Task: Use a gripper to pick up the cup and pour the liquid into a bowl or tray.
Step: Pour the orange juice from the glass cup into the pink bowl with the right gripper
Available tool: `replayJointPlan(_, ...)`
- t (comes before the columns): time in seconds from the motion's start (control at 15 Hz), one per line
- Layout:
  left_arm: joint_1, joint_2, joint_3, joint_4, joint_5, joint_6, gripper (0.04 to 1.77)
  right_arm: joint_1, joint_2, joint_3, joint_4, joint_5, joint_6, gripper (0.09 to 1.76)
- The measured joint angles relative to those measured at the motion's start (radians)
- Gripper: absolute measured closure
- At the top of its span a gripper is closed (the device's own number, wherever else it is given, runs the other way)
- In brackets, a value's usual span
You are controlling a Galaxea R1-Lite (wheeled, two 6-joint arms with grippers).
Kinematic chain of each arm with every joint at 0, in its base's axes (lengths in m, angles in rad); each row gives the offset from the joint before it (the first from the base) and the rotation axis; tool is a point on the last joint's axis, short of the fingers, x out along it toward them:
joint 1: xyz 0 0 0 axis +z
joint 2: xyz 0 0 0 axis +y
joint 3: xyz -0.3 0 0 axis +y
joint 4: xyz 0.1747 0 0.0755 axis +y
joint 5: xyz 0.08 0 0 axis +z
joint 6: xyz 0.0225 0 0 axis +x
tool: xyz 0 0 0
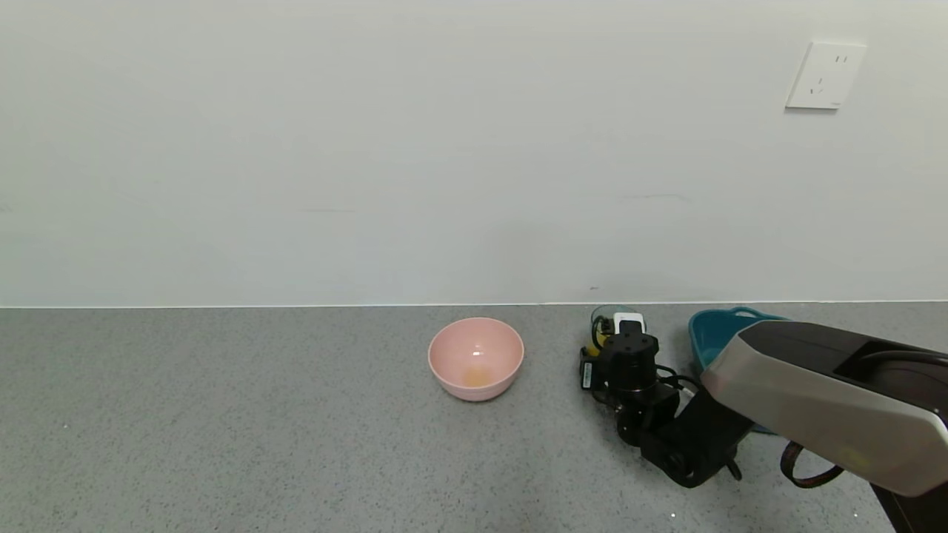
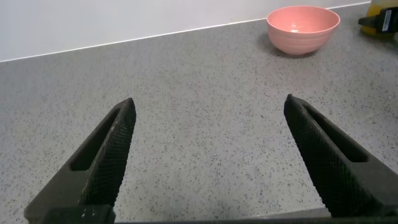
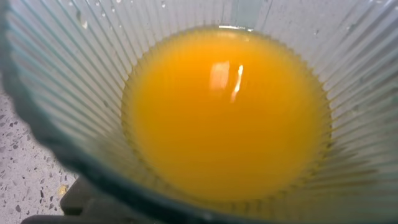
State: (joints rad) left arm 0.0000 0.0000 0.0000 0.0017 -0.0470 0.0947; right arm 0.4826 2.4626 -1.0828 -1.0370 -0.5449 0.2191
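The cup [image 1: 609, 317], a translucent blue-green tumbler, stands on the grey counter near the wall, right of the pink bowl [image 1: 475, 358]. My right gripper [image 1: 622, 329] is right at the cup, with its black wrist on the near side and pads level with the cup's lower part. The right wrist view looks straight down into the cup [image 3: 56, 74], filled by orange liquid [image 3: 224, 112]. The bowl holds a faint orange smear at its bottom. My left gripper [image 2: 209, 102] is open and empty over bare counter, with the bowl [image 2: 303, 28] far ahead of it.
A dark teal tray [image 1: 715, 334] stands just right of the cup, partly hidden behind my right arm [image 1: 829, 400]. The white wall runs along the counter's back edge. A wall socket [image 1: 824, 75] sits high on the right.
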Motion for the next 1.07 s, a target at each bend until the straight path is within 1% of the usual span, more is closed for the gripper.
replayJointPlan(0.67, 0.000, 0.000, 0.000, 0.000, 0.000, 0.000, 0.09, -0.001, -0.005, 0.005, 0.000, 0.003, -0.001, 0.52)
replayJointPlan(1.07, 0.000, 0.000, 0.000, 0.000, 0.000, 0.000, 0.09, -0.002, -0.036, 0.007, 0.008, 0.009, -0.026, 0.53)
